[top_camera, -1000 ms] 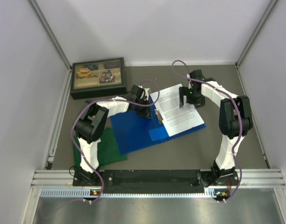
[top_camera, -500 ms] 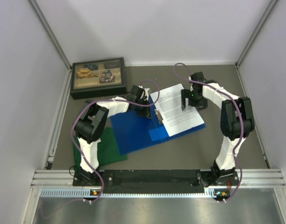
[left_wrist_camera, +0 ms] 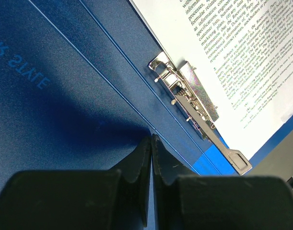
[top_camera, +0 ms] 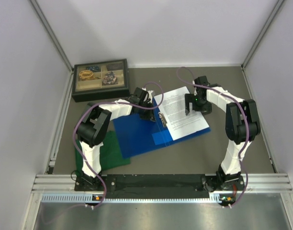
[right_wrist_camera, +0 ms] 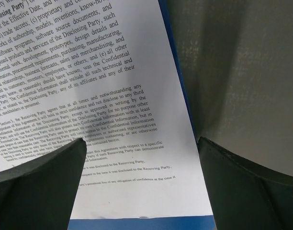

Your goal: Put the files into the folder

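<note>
A green cloth lies near the worktop's near-left corner, and a black compartment box sits in the far-left corner. Toward the middle, the left gripper hangs low over the inside of the blue folder, its two fingers pressed flat together with nothing seen between them. The folder lies open and flat at the centre of the worktop, its near-left corner meeting the cloth. Its metal clip mechanism runs along the spine, just beside the left edge of the files. The printed white sheets rest on the folder's right half, a strip of blue showing along their near and right edges in the right wrist view. Above the sheets' right side, toward the worktop's far-right, the right gripper hovers with its fingers spread wide, grasping nothing, the paper's edge and bare grey worktop visible between them.
</note>
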Available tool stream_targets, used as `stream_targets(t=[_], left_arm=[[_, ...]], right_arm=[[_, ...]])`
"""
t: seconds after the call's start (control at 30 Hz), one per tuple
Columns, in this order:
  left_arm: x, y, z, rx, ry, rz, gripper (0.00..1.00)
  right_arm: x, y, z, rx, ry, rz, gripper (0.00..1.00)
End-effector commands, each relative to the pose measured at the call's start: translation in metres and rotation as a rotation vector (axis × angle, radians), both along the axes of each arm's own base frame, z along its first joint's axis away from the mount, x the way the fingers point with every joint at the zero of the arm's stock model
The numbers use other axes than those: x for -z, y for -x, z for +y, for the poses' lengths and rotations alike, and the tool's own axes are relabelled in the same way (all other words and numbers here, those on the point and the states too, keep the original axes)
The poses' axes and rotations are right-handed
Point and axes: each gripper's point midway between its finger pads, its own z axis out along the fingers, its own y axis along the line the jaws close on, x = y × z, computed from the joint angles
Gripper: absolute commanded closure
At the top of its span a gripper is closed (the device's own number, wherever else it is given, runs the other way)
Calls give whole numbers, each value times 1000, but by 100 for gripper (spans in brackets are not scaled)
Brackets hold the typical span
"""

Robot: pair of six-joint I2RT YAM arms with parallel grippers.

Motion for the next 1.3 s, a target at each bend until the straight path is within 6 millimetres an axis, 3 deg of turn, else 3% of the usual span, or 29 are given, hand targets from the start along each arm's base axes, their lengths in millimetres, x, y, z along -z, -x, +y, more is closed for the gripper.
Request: stream_targets(t=[0.0, 0.2, 0.33, 0.43, 0.57, 0.67, 0.8, 0.97, 1.27], left_arm=[[68, 47, 44, 11, -230, 171, 91], [68, 48, 43, 14, -225, 170, 91], [67, 47, 43, 12, -225, 169, 91], [68, 47, 44, 11, -231, 173, 91], [69, 46, 45, 5, -235, 175, 92], [70, 47, 45, 7, -238, 182, 92], [69, 48, 45, 10, -237, 178, 93], [69, 48, 44, 9, -234, 177, 93], [69, 47, 44, 7, -232, 173, 94]], right_arm=[[-21, -4, 7, 13, 24, -69, 1], [-45, -7, -25, 59, 188, -114, 1], [-78, -5, -15, 164, 118, -143, 1], [-89, 1, 41, 218, -162, -106, 4], [-103, 19, 137, 230, -586, 13, 26], [-104, 27, 177, 272, -690, 89, 35], [-94, 34, 205, 332, -734, 166, 44], [-75, 40, 212, 391, -717, 224, 58], [-61, 49, 200, 422, -652, 229, 60]])
